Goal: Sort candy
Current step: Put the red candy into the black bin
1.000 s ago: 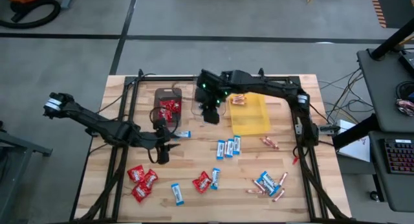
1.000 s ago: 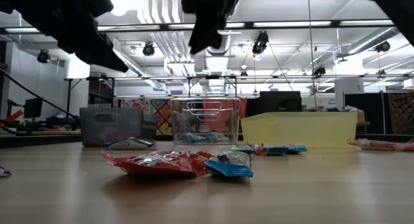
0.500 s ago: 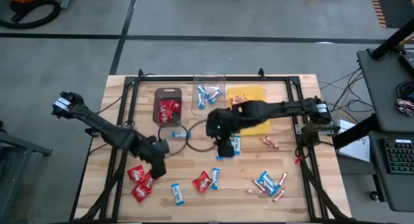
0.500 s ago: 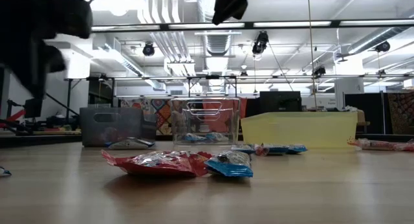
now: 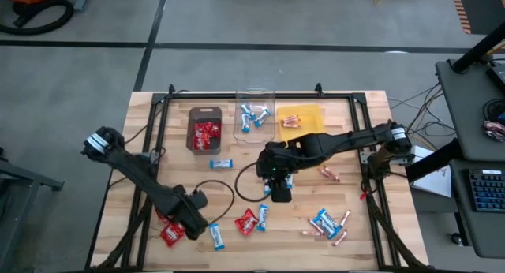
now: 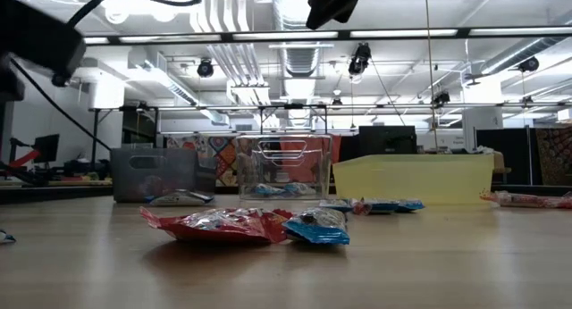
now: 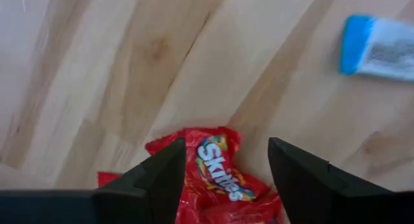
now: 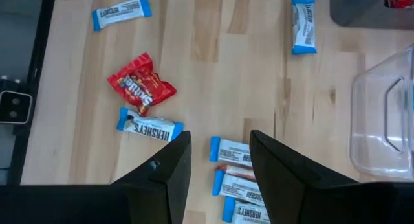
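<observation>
Candy lies scattered on the wooden table: red packets (image 5: 170, 223), blue-and-white bars (image 5: 215, 236) and copper sticks (image 5: 330, 174). My left gripper (image 5: 194, 218) is open over the red packets at the near left. In the left wrist view its fingers (image 7: 226, 146) stand on either side of one red packet (image 7: 217, 175), apart from it. My right gripper (image 5: 276, 182) is open above a cluster of blue-and-white bars (image 8: 234, 153) at the table's middle. It touches nothing.
Three trays stand at the far edge: a dark tray (image 5: 205, 114) with red packets, a clear tray (image 5: 254, 95) with blue bars, and a yellow tray (image 5: 312, 115) with copper sticks. More bars and sticks (image 5: 327, 223) lie at the near right, and a red packet (image 5: 246, 222) lies near the middle.
My left gripper has gone toward the table's near edge, from the middle left to above the red packets. My right gripper has gone from beside the clear tray toward the near edge and now hangs above the blue bars at the middle. No candy has moved.
</observation>
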Available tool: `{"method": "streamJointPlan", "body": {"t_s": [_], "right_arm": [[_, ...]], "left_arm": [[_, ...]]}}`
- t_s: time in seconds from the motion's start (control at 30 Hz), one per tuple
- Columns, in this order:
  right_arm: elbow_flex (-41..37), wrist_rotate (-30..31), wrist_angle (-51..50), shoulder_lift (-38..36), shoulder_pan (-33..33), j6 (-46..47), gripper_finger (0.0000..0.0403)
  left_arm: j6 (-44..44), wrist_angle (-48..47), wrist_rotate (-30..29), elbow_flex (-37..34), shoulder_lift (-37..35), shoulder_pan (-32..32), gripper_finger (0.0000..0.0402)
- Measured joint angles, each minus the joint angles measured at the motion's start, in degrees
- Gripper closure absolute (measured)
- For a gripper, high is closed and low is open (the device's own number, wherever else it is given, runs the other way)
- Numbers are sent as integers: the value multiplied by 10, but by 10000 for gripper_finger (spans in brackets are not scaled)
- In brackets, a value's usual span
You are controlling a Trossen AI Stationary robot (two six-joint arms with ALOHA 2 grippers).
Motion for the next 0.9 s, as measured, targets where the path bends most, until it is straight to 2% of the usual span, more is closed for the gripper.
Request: {"method": "streamJointPlan", "body": {"t_s": [0.23, 0.47, 0.6, 0.9], "right_arm": [[1, 0, -1, 0, 3, 10, 255], [1, 0, 0, 0, 3, 23, 255], [1, 0, 1, 0, 3, 23, 255], [1, 0, 1, 0, 3, 23, 255]], "left_arm": [[-1, 0, 26, 2, 52, -8, 181], [17, -2, 26, -2, 81, -12, 202], [31, 1, 26, 0, 92, -14, 235], [61, -5, -9, -2, 80, -13, 347]]}}
